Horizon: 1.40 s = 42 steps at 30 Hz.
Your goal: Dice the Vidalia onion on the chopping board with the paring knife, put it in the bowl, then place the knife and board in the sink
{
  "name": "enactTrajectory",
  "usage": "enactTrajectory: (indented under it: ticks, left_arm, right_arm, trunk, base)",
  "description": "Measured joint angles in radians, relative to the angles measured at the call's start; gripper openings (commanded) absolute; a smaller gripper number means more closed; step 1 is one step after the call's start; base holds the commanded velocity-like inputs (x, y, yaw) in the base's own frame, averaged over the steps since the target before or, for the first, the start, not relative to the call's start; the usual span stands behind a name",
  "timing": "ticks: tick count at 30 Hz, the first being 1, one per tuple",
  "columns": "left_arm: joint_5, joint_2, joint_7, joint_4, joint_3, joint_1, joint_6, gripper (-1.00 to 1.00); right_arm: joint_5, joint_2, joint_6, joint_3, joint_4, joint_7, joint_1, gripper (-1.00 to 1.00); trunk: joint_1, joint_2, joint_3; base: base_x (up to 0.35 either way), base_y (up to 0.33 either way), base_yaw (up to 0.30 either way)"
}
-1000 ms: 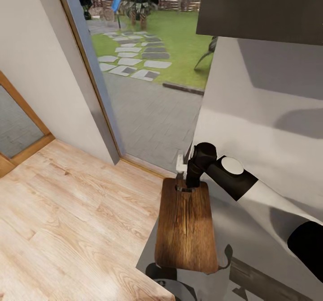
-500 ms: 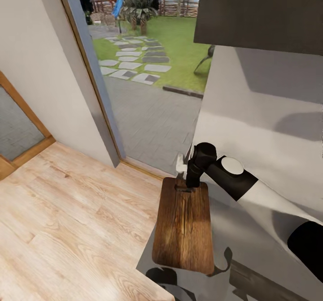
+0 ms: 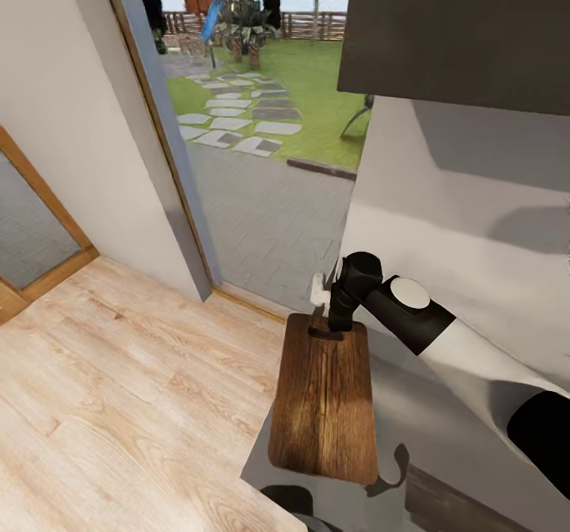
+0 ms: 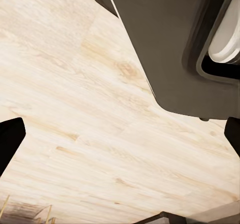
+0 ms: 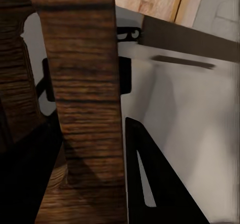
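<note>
Jaws of the left gripper (image 4: 120, 134) stand wide apart, their dark tips at opposite edges of the left wrist view, with pale wood-plank floor (image 3: 119, 389) between them. Farther right in the head view, the large window (image 3: 253, 144) looks onto paving and lawn. Right of centre, the chopping board (image 3: 324, 393) hangs lengthwise above the glossy counter (image 3: 459, 437), its far, slotted end clamped in the jaws of the right gripper (image 3: 332, 322). At far right, a dark upper cabinet (image 3: 459, 33) projects above the pale wall.
</note>
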Motion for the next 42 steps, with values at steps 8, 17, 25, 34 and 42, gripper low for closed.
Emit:
enactTrajectory:
  ticks: [8,17,25,34,42]
  left_arm:
    - [0.0,0.0,0.0,0.0,0.0,0.0,0.0,1.0]
    - [0.0,0.0,0.0,0.0,0.0,0.0,0.0,1.0]
    - [0.0,0.0,0.0,-0.001,0.001,0.0,-0.001,1.0]
    - [0.0,0.0,0.0,0.0,0.001,0.0,-0.002,1.0]
    - [0.0,0.0,0.0,0.0,0.001,0.0,-0.002,1.0]
  right_arm:
    - [-0.001,0.0,0.005,-0.001,0.0,0.001,0.0,-1.0]
    - [0.003,0.001,0.005,-0.002,0.0,0.001,0.0,-1.0]
    - [-0.004,-0.001,-0.003,0.002,0.0,-0.001,0.0,-1.0]
    - [-0.005,0.0,0.005,0.0,0.0,0.0,0.0,-1.0]
    - [0.016,0.0,-0.003,-0.002,0.001,0.0,0.0,-1.0]
  trunk:
    - [0.0,0.0,0.013]
    - [0.001,0.0,0.028]
    - [0.0,0.0,0.041]
    - [0.0,0.0,0.055]
    - [0.0,0.0,0.068]
  base:
    - [-0.006,0.0,0.0]
    - [-0.222,-0.021,0.0]
    - [-0.245,-0.042,0.0]
    - [-0.086,-0.001,0.0]
    - [-0.004,0.0,0.0]
